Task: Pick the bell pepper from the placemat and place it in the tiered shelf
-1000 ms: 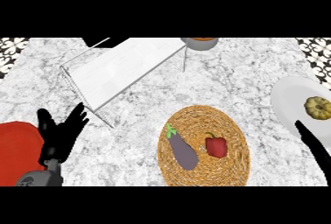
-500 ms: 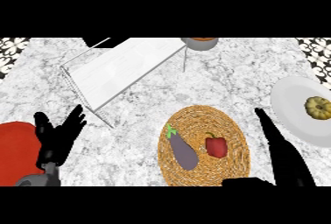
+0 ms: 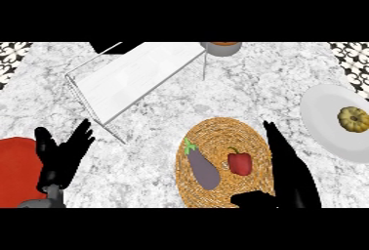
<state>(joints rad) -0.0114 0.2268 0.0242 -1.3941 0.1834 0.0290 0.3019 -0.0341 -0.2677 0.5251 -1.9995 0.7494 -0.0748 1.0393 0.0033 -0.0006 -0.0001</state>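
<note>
A red bell pepper [image 3: 240,162] lies on the round woven placemat [image 3: 223,132], beside a purple eggplant [image 3: 202,168]. The tiered shelf [image 3: 137,75], white with thin wire legs, stands at the back left of the counter. My right hand [image 3: 288,168] is open, its straight fingers pointing up along the placemat's right edge, a short way right of the pepper and not touching it. The thumb shows near the placemat's lower edge. My left hand [image 3: 61,156] rests open at the lower left, fingers up.
A white plate [image 3: 328,122] with a small yellow-brown squash [image 3: 354,118] sits at the right edge. A red object [image 3: 16,171] lies at the lower left beside my left hand. A small pot [image 3: 222,47] stands at the back, behind the shelf.
My right hand has come in from the lower right and moved left to the placemat's right edge, closer to the pepper. The left hand has stayed put.
</note>
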